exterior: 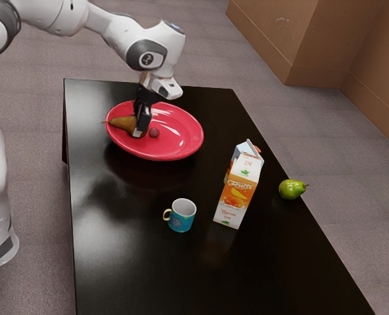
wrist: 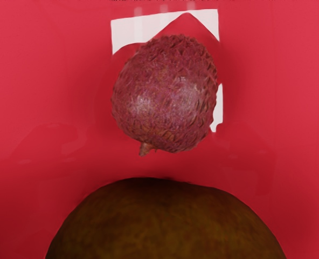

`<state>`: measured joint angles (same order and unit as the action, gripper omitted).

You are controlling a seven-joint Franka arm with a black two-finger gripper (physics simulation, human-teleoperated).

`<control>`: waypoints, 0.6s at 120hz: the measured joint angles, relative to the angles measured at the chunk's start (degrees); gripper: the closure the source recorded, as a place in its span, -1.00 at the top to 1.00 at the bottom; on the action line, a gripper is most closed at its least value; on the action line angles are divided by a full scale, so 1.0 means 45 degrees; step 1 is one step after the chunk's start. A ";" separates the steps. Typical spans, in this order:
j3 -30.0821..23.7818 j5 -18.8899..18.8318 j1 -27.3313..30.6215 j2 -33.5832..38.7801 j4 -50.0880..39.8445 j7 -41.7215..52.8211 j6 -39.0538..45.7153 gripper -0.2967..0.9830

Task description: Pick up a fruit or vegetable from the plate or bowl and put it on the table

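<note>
My gripper (exterior: 140,125) is down at the red plate (exterior: 171,141), at the wide end of a brown pear (exterior: 123,124). Whether it holds the pear cannot be made out, as the pear's far side is hidden. The pear lies over the plate with its stem toward the exterior view's left. Beside its wide end sits a small reddish lychee (exterior: 154,132). In the wrist view the bumpy lychee (wrist: 165,94) rests on the red plate (wrist: 278,108), and the rounded brown pear (wrist: 165,224) is large at the lower edge, just under my hand.
On the black table (exterior: 129,262) stand a teal mug (exterior: 182,216) and a juice carton (exterior: 237,197), with another carton (exterior: 246,147) close behind it. A green pear (exterior: 292,189) lies near the table edge at the exterior view's right.
</note>
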<state>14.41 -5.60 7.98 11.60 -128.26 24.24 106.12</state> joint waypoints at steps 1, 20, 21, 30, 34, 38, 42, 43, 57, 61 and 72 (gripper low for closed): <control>0.0000 0.0001 0.0000 -0.0003 0.0000 -0.0003 0.0004 0.05; -0.0001 0.0012 -0.0003 -0.0006 0.0047 -0.0217 -0.0009 -0.01; -0.0001 0.0012 -0.0005 -0.0001 0.0052 -0.0238 -0.0018 -0.01; -0.0012 0.0015 -0.0011 0.0081 0.0094 -0.0438 -0.0148 -0.01; -0.0025 0.0016 -0.0014 0.0147 0.0115 -0.0533 -0.0230 -0.01; -0.0039 0.0017 -0.0016 0.0258 0.0191 -0.0624 -0.0338 -0.03; -0.0058 0.0025 -0.0016 0.0379 0.0288 -0.0709 -0.0461 0.00; -0.0061 0.0033 -0.0017 0.0413 0.0317 -0.0730 -0.0497 0.00; -0.0509 0.0167 -0.0008 0.0993 0.0878 -0.1012 -0.1163 0.04; -0.0714 0.0198 -0.0013 0.1210 0.1004 -0.1098 -0.1387 0.04; -0.1404 0.0318 -0.0016 0.2046 0.1143 -0.1355 -0.2036 0.05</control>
<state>8.10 -4.17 7.91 20.81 -123.11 18.15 96.96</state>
